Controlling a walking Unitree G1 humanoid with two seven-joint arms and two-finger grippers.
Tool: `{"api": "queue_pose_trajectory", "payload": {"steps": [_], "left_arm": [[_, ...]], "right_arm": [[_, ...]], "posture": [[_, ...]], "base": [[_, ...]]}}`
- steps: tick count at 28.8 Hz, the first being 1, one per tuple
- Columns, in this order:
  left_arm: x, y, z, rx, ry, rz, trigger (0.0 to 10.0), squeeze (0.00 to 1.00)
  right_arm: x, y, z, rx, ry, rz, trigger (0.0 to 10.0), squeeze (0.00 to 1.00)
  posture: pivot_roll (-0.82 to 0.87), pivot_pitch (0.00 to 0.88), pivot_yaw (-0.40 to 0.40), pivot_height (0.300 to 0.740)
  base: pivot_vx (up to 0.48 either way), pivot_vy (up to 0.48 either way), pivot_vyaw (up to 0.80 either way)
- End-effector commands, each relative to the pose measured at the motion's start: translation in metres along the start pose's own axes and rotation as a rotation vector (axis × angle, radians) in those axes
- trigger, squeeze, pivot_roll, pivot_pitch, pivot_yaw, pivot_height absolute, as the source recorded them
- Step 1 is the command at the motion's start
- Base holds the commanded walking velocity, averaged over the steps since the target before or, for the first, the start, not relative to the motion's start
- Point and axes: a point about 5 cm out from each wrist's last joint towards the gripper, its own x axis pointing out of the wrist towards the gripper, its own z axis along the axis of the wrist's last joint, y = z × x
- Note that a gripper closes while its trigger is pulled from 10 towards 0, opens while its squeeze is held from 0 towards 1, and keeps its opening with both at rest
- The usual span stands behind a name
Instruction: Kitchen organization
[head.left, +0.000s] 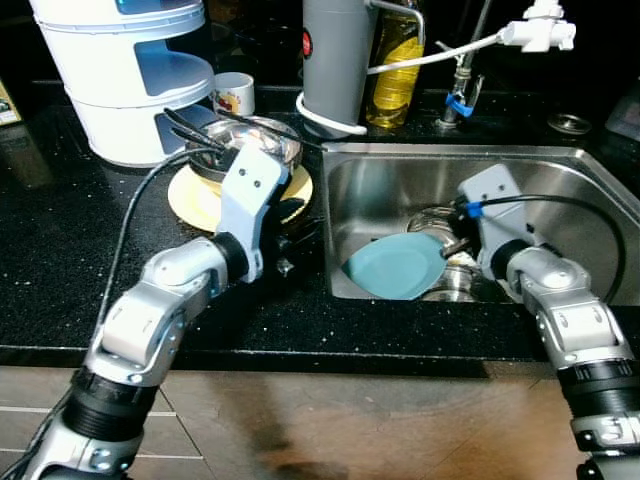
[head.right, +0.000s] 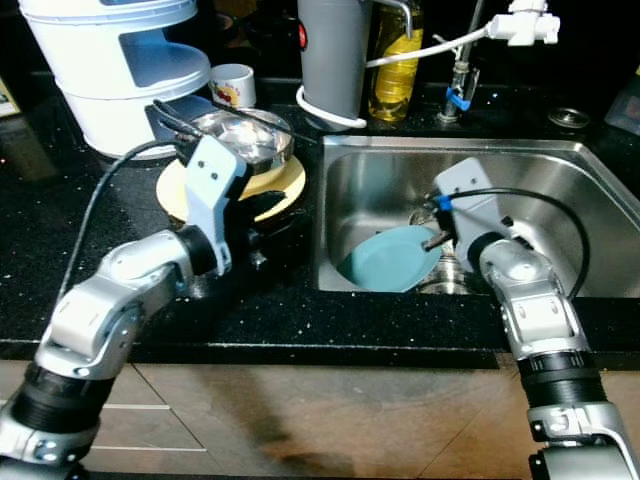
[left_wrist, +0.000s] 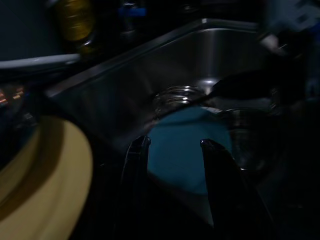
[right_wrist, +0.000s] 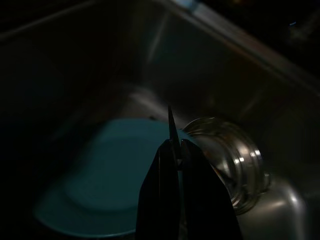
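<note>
A teal plate (head.left: 395, 265) leans tilted inside the steel sink (head.left: 560, 170), against its left wall. My right gripper (head.left: 452, 240) is down in the sink, shut on a thin dark utensil; in the right wrist view the fingers (right_wrist: 165, 165) pinch it above the teal plate (right_wrist: 100, 185). My left gripper (head.left: 300, 225) hovers over the counter at the sink's left edge, open and holding nothing, just beside a yellow plate (head.left: 195, 200). Its two fingers (left_wrist: 135, 150) point toward the teal plate (left_wrist: 185, 155).
A metal bowl (head.left: 250, 140) with dark utensils rests on the yellow plate. Behind stand a white tiered container (head.left: 120, 70), a mug (head.left: 233, 93), a grey cylinder (head.left: 335, 55) and an oil bottle (head.left: 393, 70). A round metal piece (right_wrist: 225, 150) lies in the sink bottom.
</note>
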Motion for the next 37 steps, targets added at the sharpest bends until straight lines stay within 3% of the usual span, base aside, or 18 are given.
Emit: {"api": "queue_pose_trajectory", "payload": {"steps": [1,7,8,9,10,11,13,14,15,19,21,23,27,28,29,30,33,37], "left_arm": [[0.003,-0.005,0.0,0.006,-0.007,-0.038,10.0,0.0],[0.003,-0.012,0.001,-0.011,-0.017,-0.078,10.0,0.0],[0.002,-0.012,0.0,-0.013,-0.016,-0.078,10.0,0.0],[0.001,-0.012,0.0,-0.013,-0.014,-0.077,10.0,0.0],[0.001,-0.012,0.0,-0.013,-0.014,-0.077,10.0,0.0],[0.0,-0.012,-0.001,-0.017,-0.009,-0.077,10.0,0.0],[-0.001,-0.012,-0.002,-0.019,-0.007,-0.078,10.0,0.0],[-0.003,-0.012,-0.003,-0.019,-0.003,-0.079,10.0,0.0],[-0.004,-0.012,-0.003,-0.019,-0.002,-0.08,10.0,0.0],[-0.007,-0.011,-0.004,-0.021,0.003,-0.074,10.0,0.0],[-0.012,-0.008,-0.003,-0.022,0.006,-0.065,10.0,0.0],[-0.012,-0.008,-0.003,-0.022,0.006,-0.065,10.0,0.0],[-0.035,0.004,0.001,-0.025,-0.001,-0.007,10.0,0.0],[-0.042,0.008,0.002,-0.022,-0.006,0.018,10.0,0.0],[-0.05,0.013,0.002,-0.027,-0.005,0.046,10.0,0.0],[-0.057,0.018,0.0,-0.027,0.0,0.075,10.0,0.0],[-0.073,0.031,-0.005,-0.012,0.038,0.155,10.0,0.0],[-0.078,0.04,-0.006,0.007,0.048,0.229,10.0,0.0]], "right_arm": [[0.0,0.007,-0.007,0.001,0.029,0.031,10.0,0.0],[0.002,0.015,-0.012,-0.005,0.054,0.067,10.0,0.0],[0.002,0.015,-0.013,-0.005,0.057,0.067,10.0,0.25],[0.002,0.014,-0.013,-0.007,0.06,0.066,10.0,0.79],[0.002,0.014,-0.013,-0.007,0.06,0.066,10.0,0.79],[0.003,0.013,-0.012,-0.008,0.062,0.064,10.0,0.91],[0.003,0.012,-0.01,-0.014,0.057,0.058,10.0,0.91],[0.005,0.01,-0.006,-0.022,0.038,0.035,10.0,0.61],[0.006,0.01,-0.005,-0.023,0.033,0.03,10.0,0.0],[0.008,0.008,0.006,-0.003,-0.031,0.006,10.0,0.0],[0.012,0.005,0.03,0.095,-0.19,-0.045,10.0,0.0],[0.012,0.005,0.03,0.095,-0.19,-0.045,10.0,0.0],[0.013,0.016,0.065,0.267,-0.397,0.011,10.0,0.0],[0.013,0.023,0.072,0.309,-0.443,0.054,10.0,0.2],[0.013,0.029,0.076,0.342,-0.475,0.088,10.0,0.78],[0.013,0.034,0.079,0.367,-0.494,0.119,10.0,1.0],[0.015,0.048,0.082,0.393,-0.511,0.169,10.0,1.0],[0.017,0.056,0.084,0.421,-0.526,0.192,10.0,1.0]], "posture": [[-0.01,0.155,-0.01,0.74],[-0.01,0.146,-0.013,0.74],[-0.01,0.144,-0.015,0.74],[-0.01,0.143,-0.018,0.74],[-0.01,0.143,-0.018,0.74],[0.0,0.144,-0.018,0.74],[0.0,0.144,-0.018,0.74],[0.0,0.144,-0.018,0.74],[0.0,0.144,-0.018,0.74],[0.0,0.141,-0.026,0.74],[0.0,0.141,-0.028,0.74],[0.0,0.141,-0.028,0.74],[0.0,0.144,-0.034,0.74],[0.0,0.144,-0.034,0.74],[0.0,0.144,-0.034,0.74],[0.0,0.148,-0.04,0.74],[0.01,0.152,-0.049,0.74],[0.02,0.157,-0.056,0.74]], "base": [[0.0,0.0,0.0],[0.0,0.0,0.0],[0.0,0.0,0.0],[0.0,0.0,0.0],[0.0,0.0,0.0],[0.0,0.0,0.0],[0.0,0.0,0.0],[0.0,0.0,0.0],[0.0,0.0,0.0],[0.0,0.0,0.0],[0.0,0.0,0.0],[0.0,0.0,0.0],[0.0,0.0,0.0],[0.0,0.0,0.0],[0.0,0.0,0.0],[0.0,0.0,0.0],[0.0,0.0,0.0],[0.0,0.0,0.0]]}}
